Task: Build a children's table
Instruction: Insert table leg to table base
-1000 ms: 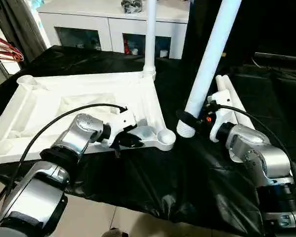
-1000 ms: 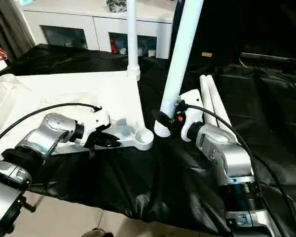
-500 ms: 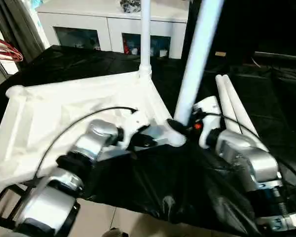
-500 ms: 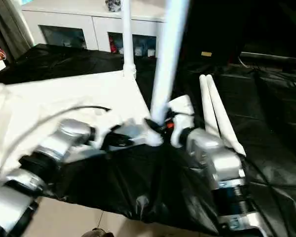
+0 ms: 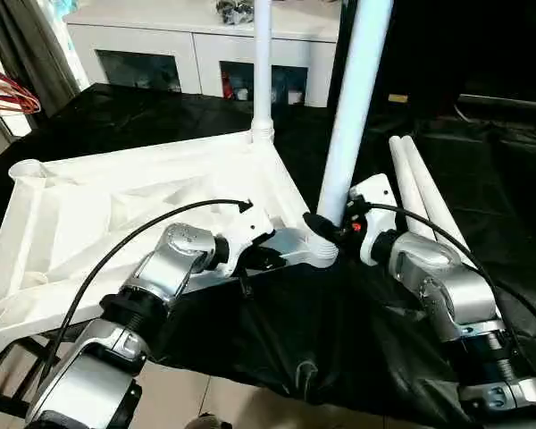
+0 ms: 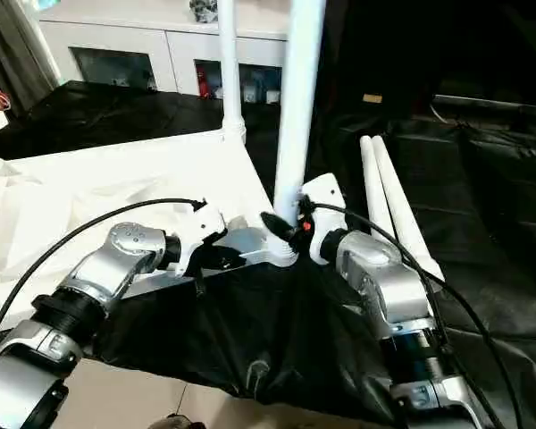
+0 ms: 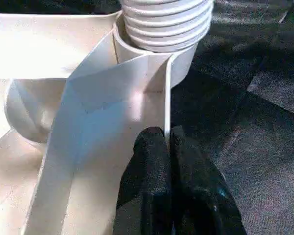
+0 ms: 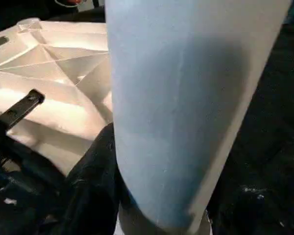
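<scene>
White leg (image 5: 350, 116) in right claw (image 5: 326, 228), entering corner socket (image 7: 152, 58).

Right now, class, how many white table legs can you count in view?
4. One leg stands in the tabletop's far corner socket; the right hand holds another at the near corner socket; two lie side by side on the black cover.

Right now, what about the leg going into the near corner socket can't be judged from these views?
- How deep the held leg sits: in head views the right gripper covers part of the leg just above the corner socket.
- Its top: cut off by the frame edge.
- Left wrist view: ribbed end cropped; left gripper pinches the tabletop rim.
</scene>
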Tool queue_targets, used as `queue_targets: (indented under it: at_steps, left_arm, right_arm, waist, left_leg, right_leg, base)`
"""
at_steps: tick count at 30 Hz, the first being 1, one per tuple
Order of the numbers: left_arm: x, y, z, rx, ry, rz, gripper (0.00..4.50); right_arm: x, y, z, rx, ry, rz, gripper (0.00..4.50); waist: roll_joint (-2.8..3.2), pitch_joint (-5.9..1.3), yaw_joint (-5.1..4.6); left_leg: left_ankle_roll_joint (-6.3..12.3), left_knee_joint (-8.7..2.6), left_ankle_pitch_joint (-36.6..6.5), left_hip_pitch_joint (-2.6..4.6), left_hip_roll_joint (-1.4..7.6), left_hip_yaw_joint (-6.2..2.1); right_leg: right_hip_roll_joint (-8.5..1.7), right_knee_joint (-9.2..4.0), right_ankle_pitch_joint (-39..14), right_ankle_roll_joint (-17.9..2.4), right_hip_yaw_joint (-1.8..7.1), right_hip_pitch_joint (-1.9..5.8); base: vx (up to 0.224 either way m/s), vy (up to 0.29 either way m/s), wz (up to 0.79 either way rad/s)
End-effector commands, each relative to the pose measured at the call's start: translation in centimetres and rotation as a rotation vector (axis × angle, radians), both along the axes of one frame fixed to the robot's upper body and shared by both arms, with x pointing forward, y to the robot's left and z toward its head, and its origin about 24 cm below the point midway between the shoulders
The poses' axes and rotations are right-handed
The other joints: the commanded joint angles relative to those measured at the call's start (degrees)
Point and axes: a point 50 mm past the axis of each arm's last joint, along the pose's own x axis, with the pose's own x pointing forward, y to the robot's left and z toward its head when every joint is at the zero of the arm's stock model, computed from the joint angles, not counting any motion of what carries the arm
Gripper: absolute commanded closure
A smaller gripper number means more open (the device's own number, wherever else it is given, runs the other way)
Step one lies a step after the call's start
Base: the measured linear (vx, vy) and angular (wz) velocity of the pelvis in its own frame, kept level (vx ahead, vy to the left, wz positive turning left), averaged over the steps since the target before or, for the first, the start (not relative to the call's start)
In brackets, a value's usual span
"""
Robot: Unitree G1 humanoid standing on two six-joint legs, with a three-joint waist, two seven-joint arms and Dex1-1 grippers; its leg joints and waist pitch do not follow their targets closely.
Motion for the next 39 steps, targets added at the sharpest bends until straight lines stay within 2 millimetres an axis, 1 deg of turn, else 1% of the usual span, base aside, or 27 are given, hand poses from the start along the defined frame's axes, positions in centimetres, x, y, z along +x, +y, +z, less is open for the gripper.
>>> queue_targets:
  at_steps: [1,4,5,7,8,10,11,15,19,20,22,25,27,30,31,32,34,36,37,38,39]
  left_arm:
    - [-0.4,0.0,-0.6,-0.014,0.030,0.015,4.50]
    - [-0.6,-0.1,-0.6,-0.027,0.038,0.015,4.50]
    - [-0.6,-0.1,-0.6,-0.032,0.041,0.016,4.50]
    - [-0.6,-0.2,-0.5,-0.033,0.040,0.016,4.50]
    - [-0.6,-0.2,-0.5,-0.033,0.040,0.016,4.50]
    - [-0.7,-0.2,-0.5,-0.033,0.040,0.018,4.50]
    - [-0.7,-0.2,-0.6,-0.033,0.038,0.025,4.50]
    - [-0.7,-0.1,-0.6,-0.030,0.034,0.038,4.50]
    - [-0.6,0.0,-0.6,-0.030,0.033,0.048,4.50]
    - [-0.6,0.1,-0.6,-0.028,0.031,0.052,4.50]
    - [-0.5,0.1,-0.6,-0.027,0.030,0.057,4.50]
    - [-0.4,0.1,-0.6,-0.026,0.029,0.061,4.50]
    - [-0.4,0.1,-0.6,-0.024,0.027,0.062,4.50]
    - [-0.4,0.1,-0.6,-0.023,0.028,0.063,4.50]
    - [-0.4,0.1,-0.6,-0.022,0.027,0.064,4.50]
    - [-0.3,0.1,-0.6,-0.020,0.026,0.064,4.50]
    - [-0.3,0.1,-0.5,-0.018,0.025,0.065,4.50]
    - [-0.2,0.1,-0.5,-0.015,0.022,0.067,4.50]
    - [-0.1,0.2,-0.5,-0.013,0.020,0.069,4.50]
    - [-0.1,0.2,-0.5,-0.011,0.019,0.070,4.50]
    - [-0.1,0.2,-0.4,-0.010,0.017,0.074,4.50]
  right_arm:
    - [0.2,-0.4,-0.7,0.015,0.032,-0.022,2.62]
    - [0.2,-0.4,-1.2,0.028,0.057,-0.015,2.62]
    - [0.1,-0.3,-1.7,0.030,0.074,-0.012,2.62]
    - [0.1,-0.3,-2.0,0.039,0.090,-0.017,2.62]
    - [0.1,-0.3,-2.1,0.043,0.094,-0.019,2.62]
    - [0.1,-0.4,-2.4,0.051,0.104,-0.026,2.62]
    - [0.1,-0.5,-2.9,0.074,0.125,-0.037,2.62]
    - [-0.2,-1.0,-3.7,0.095,0.145,-0.057,2.62]
    - [-0.6,-1.5,-4.4,0.128,0.159,-0.085,2.62]
    - [-0.8,-1.8,-4.7,0.151,0.163,-0.104,2.62]
    - [-1.0,-2.1,-5.1,0.176,0.165,-0.129,2.62]
    - [-1.5,-2.5,-5.8,0.210,0.171,-0.159,2.62]
    - [-1.7,-2.7,-6.2,0.225,0.172,-0.174,2.62]
    - [-2.0,-2.7,-6.4,0.238,0.173,-0.181,2.62]
    - [-2.1,-2.7,-6.5,0.239,0.171,-0.181,2.62]
    - [-2.2,-2.7,-6.5,0.224,0.165,-0.177,2.62]
    - [-2.2,-2.7,-6.5,0.204,0.155,-0.170,2.62]
    - [-2.4,-2.4,-6.3,0.166,0.133,-0.145,2.62]
    - [-2.6,-2.2,-6.2,0.124,0.110,-0.119,2.62]
    - [-2.7,-2.1,-6.1,0.115,0.103,-0.109,2.62]
    - [-2.8,-1.8,-5.9,0.094,0.084,-0.090,2.62]
  waist:
    - [-0.19,-4.46,-0.25]
    - [-0.21,-4.47,-0.25]
    - [-0.27,-4.46,-0.25]
    - [-0.25,-4.39,-0.25]
    - [-0.42,-4.36,-0.31]
    - [-0.35,-4.37,-0.36]
    - [-0.41,-4.37,-0.48]
    - [-0.47,-4.31,-0.71]
    - [-0.51,-4.33,-0.86]
    - [-0.34,-4.35,-0.87]
    - [-0.29,-4.39,-0.88]
    - [-0.36,-4.37,-0.91]
    - [-0.28,-4.40,-0.85]
    - [-0.31,-4.43,-0.82]
    - [0.62,-4.45,-0.73]
    - [0.10,-4.36,-0.96]
    - [0.14,-4.41,-0.94]
    - [0.14,-4.40,-0.89]
    - [0.10,-4.32,-0.87]
    - [0.03,-4.34,-0.88]
    - [-0.06,-4.31,-0.92]
  left_leg:
    - [0.85,-3.86,-11.77,1.24,3.23,-1.67]
    - [0.98,-3.87,-11.67,1.23,3.31,-1.67]
    - [1.00,-3.87,-11.72,1.22,3.28,-1.65]
    - [1.05,-3.88,-12.08,1.27,3.22,-1.63]
    - [1.04,-3.91,-12.31,1.21,3.22,-1.64]
    - [1.06,-3.92,-12.17,1.21,3.24,-1.69]
    - [1.08,-3.94,-12.33,1.24,3.27,-1.69]
    - [0.86,-4.02,-13.49,1.36,3.28,-1.71]
    - [1.10,-4.03,-13.37,1.26,3.21,-1.69]
    - [1.18,-4.00,-13.39,1.27,3.21,-1.70]
    - [1.24,-4.01,-13.75,1.37,3.27,-1.69]
    - [1.46,-4.10,-14.06,1.31,3.26,-1.70]
    - [1.52,-4.13,-14.20,1.35,3.26,-1.73]
    - [1.62,-4.20,-14.01,1.28,3.29,-1.74]
    - [1.37,-4.24,-14.35,1.35,3.32,-1.90]
    - [1.35,-4.31,-15.12,1.36,3.31,-1.77]
    - [1.26,-4.31,-15.39,1.32,3.24,-1.81]
    - [1.19,-4.32,-15.59,1.39,3.25,-1.80]
    - [1.16,-4.41,-15.55,1.29,3.25,-1.84]
    - [1.08,-4.43,-15.69,1.38,3.30,-1.81]
    - [1.12,-4.46,-15.77,1.33,3.26,-1.82]
  right_leg:
    - [-5.31,-4.65,-15.09,-11.03,3.03,2.73]
    - [-5.33,-4.67,-14.95,-11.01,3.07,2.75]
    - [-5.34,-4.68,-14.87,-11.10,3.07,2.77]
    - [-5.32,-4.80,-15.80,-10.91,3.04,2.73]
    - [-5.41,-4.91,-16.59,-10.73,3.04,2.78]
    - [-5.40,-4.90,-16.92,-10.59,3.03,2.76]
    - [-5.36,-4.92,-16.85,-10.62,3.02,2.70]
    - [-5.40,-5.10,-18.04,-10.48,3.01,2.62]
    - [-5.40,-5.17,-18.58,-10.20,3.00,2.66]
    - [-5.42,-5.19,-18.73,-10.20,3.00,2.58]
    - [-5.44,-5.32,-19.03,-10.16,3.01,2.52]
    - [-5.37,-5.39,-19.43,-10.05,2.93,2.48]
    - [-5.44,-5.46,-20.20,-9.81,2.91,2.44]
    - [-5.38,-5.42,-19.86,-9.84,2.91,2.47]
    - [-5.41,-5.29,-19.71,-9.99,2.90,2.41]
    - [-5.26,-5.54,-19.58,-9.92,2.90,2.35]
    - [-5.35,-5.53,-19.89,-9.93,2.89,2.47]
    - [-5.34,-5.63,-20.66,-9.65,2.91,2.34]
    - [-5.31,-5.67,-21.02,-9.38,2.88,2.41]
    - [-5.34,-5.71,-21.22,-9.16,2.92,2.32]
    - [-5.31,-5.70,-21.45,-9.07,2.91,2.36]
  base:
    - [0.000,0.000,0.00]
    - [0.000,0.000,0.00]
    - [0.000,0.000,0.00]
    - [0.000,0.000,0.00]
    - [0.000,0.000,0.00]
    - [0.000,0.000,0.00]
    - [0.000,0.000,0.00]
    - [0.000,0.000,0.00]
    - [0.000,0.000,0.00]
    - [0.000,0.000,0.00]
    - [0.000,0.000,0.00]
    - [0.000,0.000,0.00]
    - [0.000,0.000,0.00]
    - [0.000,0.000,0.00]
    - [0.000,0.000,0.00]
    - [0.000,0.000,0.00]
    - [0.000,0.000,0.00]
    - [0.000,0.000,0.00]
    - [0.000,0.000,0.00]
    - [0.000,0.000,0.00]
    - [0.000,0.000,0.00]
